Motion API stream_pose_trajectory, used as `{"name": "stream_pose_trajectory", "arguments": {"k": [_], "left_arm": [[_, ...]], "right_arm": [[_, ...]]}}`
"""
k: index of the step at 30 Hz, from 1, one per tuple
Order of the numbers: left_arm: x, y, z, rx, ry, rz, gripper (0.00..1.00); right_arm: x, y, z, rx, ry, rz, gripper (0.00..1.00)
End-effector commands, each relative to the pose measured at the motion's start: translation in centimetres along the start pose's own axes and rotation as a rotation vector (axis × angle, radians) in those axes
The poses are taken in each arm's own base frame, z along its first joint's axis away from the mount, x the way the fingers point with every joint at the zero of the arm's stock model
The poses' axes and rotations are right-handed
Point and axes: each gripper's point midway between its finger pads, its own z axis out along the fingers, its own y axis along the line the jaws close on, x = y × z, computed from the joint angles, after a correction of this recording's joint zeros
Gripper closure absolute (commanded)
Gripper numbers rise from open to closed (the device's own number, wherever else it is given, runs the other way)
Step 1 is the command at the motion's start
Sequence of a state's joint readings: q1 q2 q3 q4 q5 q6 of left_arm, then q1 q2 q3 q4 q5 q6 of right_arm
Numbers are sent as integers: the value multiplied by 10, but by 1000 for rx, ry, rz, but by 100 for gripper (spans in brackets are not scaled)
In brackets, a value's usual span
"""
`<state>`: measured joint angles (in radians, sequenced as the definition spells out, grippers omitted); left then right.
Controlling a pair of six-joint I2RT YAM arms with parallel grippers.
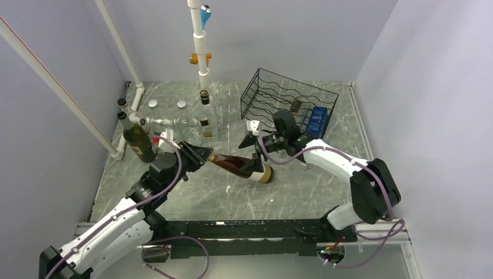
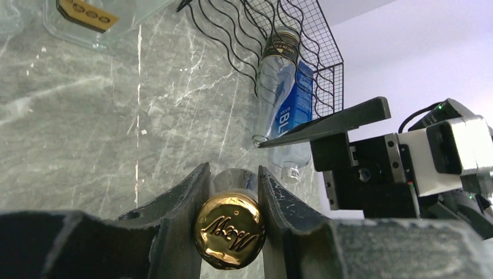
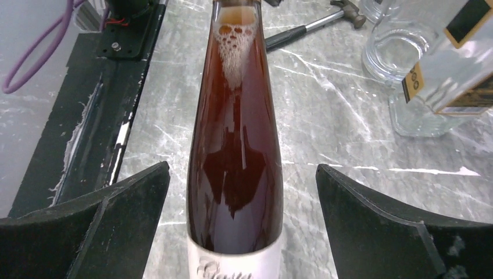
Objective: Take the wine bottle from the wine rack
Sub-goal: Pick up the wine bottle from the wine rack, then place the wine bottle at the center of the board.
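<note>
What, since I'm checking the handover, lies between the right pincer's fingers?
The brown wine bottle, with a gap to each finger of the open right pincer, as the right wrist view shows. The left pincer clamps its gold cap.

Plain pale lavender-grey walls (image 1: pixel 290 35) close in an evenly lit grey-green marbled tabletop (image 1: pixel 192 200) veined with white, a white pipe frame (image 1: pixel 199 43) standing along its back and left.

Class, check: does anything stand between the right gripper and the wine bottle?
Nothing visible does. The right gripper stands open, one finger on each side of the wine bottle, bare gaps between; the left gripper is shut on its gold cap.
</note>
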<state>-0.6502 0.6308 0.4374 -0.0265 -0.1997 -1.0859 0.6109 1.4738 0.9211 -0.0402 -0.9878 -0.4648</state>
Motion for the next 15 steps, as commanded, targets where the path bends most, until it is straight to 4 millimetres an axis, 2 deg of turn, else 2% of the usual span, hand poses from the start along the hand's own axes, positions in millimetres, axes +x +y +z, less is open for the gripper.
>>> {"name": "stream_pose_trajectory", "arguments": {"k": [1, 7, 15], "left_arm": [[-44, -54, -13, 130, -130, 75, 100], [-56, -61, -16, 112, -145, 157, 100], [-78, -76, -21, 99, -181, 281, 100]], "right_arm": [[-30, 10, -24, -65, -79, -63, 0], [-37, 9, -47, -63, -119, -85, 0], [-42, 8, -66, -45, -148, -96, 0]]}}
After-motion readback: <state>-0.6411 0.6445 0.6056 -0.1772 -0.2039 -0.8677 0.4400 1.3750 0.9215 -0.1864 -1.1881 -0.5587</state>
